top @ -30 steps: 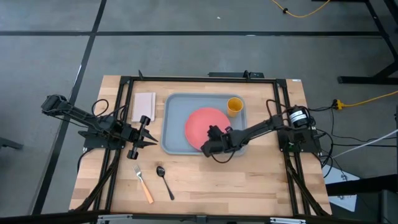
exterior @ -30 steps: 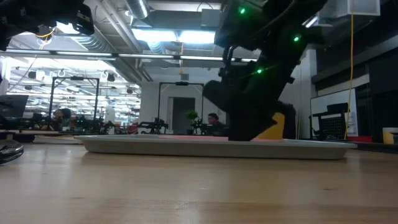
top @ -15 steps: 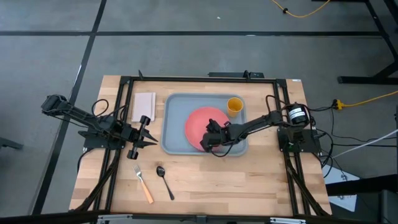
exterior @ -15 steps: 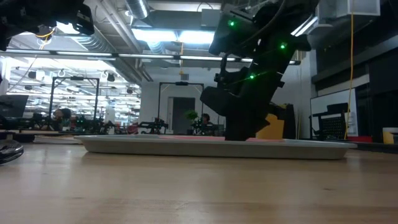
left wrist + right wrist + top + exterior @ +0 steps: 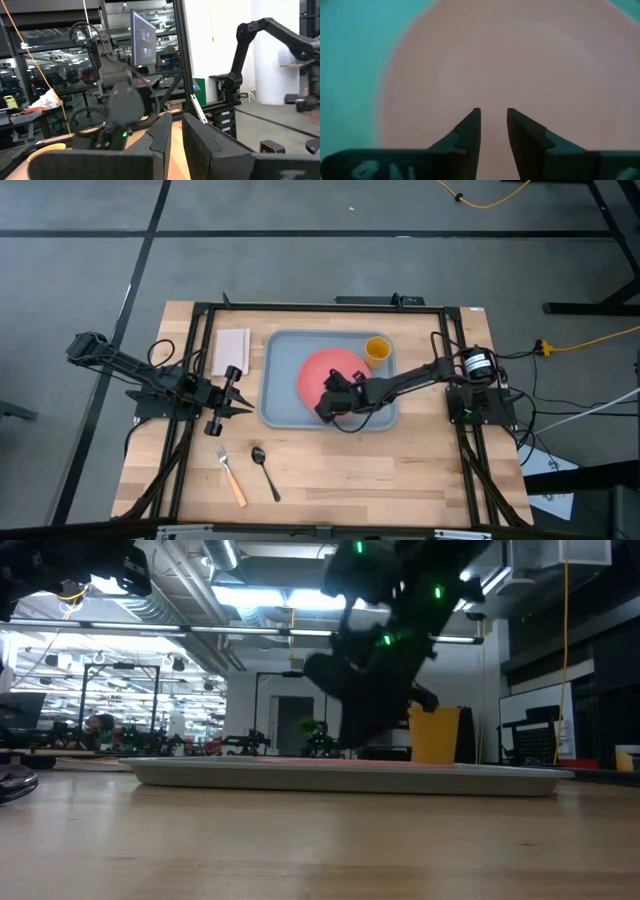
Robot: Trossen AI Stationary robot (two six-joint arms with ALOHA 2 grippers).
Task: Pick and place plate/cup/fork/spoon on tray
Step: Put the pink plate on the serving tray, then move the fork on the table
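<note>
While the big flat round pink plate (image 5: 325,372) lies in the grey-blue tray with a raised rim (image 5: 280,395), the small yellow cup (image 5: 377,348) sits at the tray's two o'clock corner. The right gripper (image 5: 328,402) hangs over the plate's middle, fingers a little apart, holding nothing. The left gripper (image 5: 240,393) waits at nine o'clock, fingers nearly together and holding nothing.

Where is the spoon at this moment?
In the high view the spoon lies on the bare table, at the near left, just right of the fork and below the tray.
</note>
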